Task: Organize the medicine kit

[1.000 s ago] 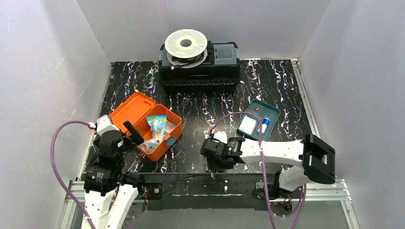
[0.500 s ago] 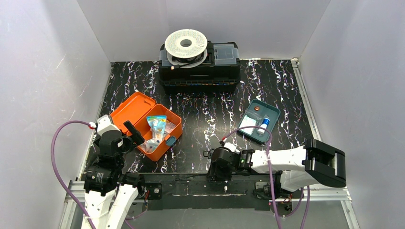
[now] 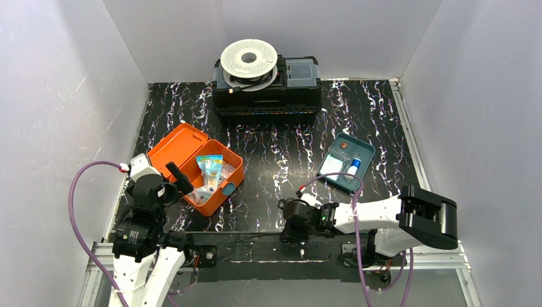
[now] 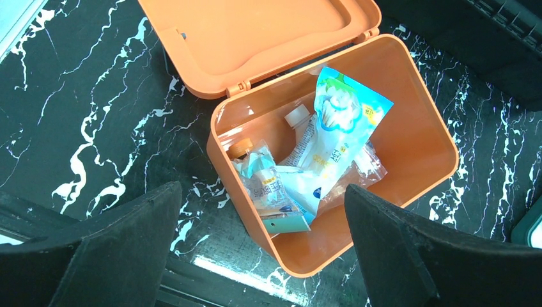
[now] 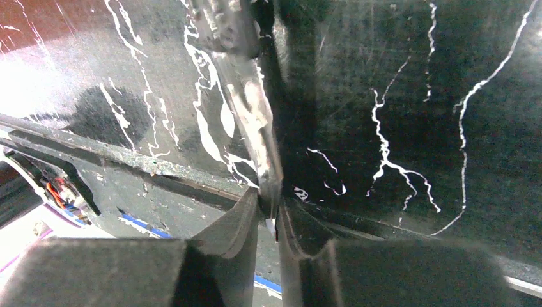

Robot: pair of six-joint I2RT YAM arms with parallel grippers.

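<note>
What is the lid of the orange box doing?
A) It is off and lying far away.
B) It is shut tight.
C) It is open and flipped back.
C: the lid is folded back on its hinges, joined to the orange box, and you can see the packets inside.

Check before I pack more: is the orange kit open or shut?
Open. On the kit the lid lies folded back, and packets show inside.
</note>
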